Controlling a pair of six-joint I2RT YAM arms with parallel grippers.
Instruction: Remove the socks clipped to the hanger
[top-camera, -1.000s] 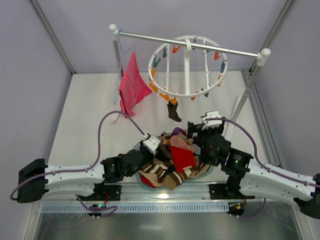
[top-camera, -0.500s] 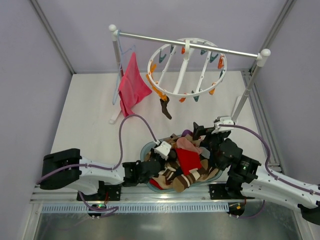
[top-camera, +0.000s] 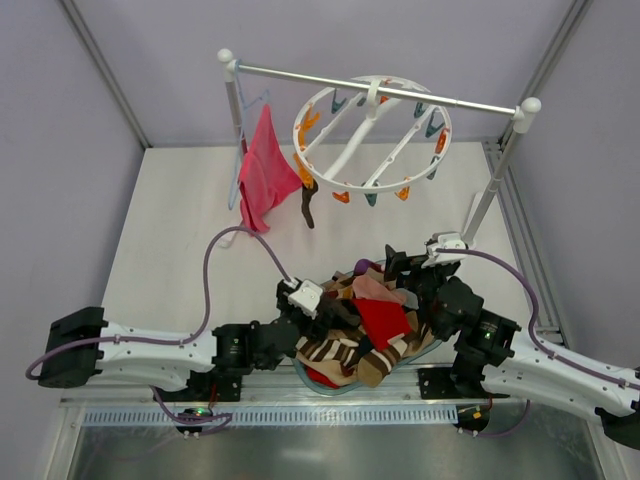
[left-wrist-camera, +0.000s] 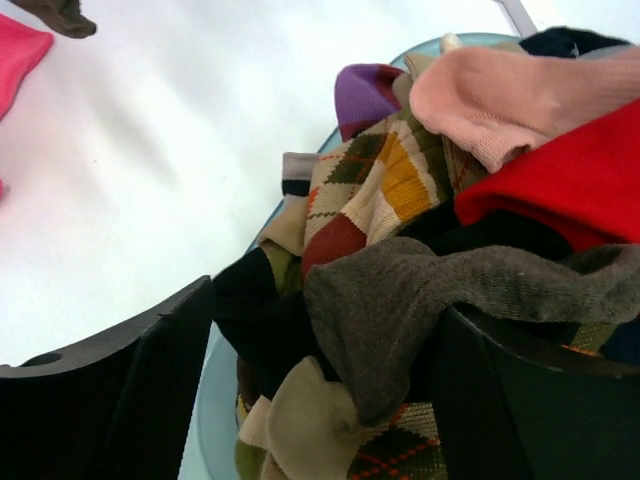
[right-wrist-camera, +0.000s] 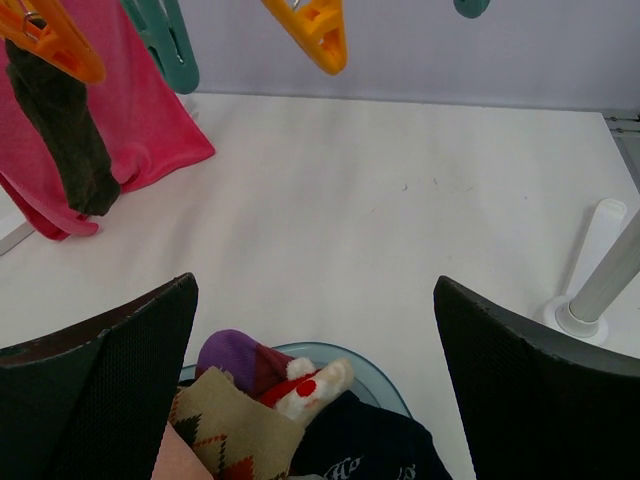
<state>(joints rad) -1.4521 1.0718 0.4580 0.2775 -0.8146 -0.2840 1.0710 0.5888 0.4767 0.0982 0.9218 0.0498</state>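
Note:
The white round hanger (top-camera: 372, 140) hangs from the rail with orange and teal clips around its rim. One dark brown sock (top-camera: 307, 207) dangles from an orange clip on its left side, and the right wrist view shows it (right-wrist-camera: 62, 130) too. My left gripper (top-camera: 323, 306) is open over the sock pile. A grey-brown sock (left-wrist-camera: 420, 290) lies loose between its fingers (left-wrist-camera: 120, 400) and drapes over the right one. My right gripper (top-camera: 402, 266) stands open at the pile's far edge, with nothing between its fingers (right-wrist-camera: 520, 390).
A light-blue basin (top-camera: 318, 384) heaped with socks sits between the arms at the near edge. A pink cloth (top-camera: 262, 170) hangs on a thin blue hanger at the rail's left post. The rail's right white post (top-camera: 495, 190) stands beyond my right arm.
My left jaws have opened and let go of the grey-brown sock onto the pile. The hanger ring has turned, carrying the clipped dark sock leftward. My right arm has drawn back slightly.

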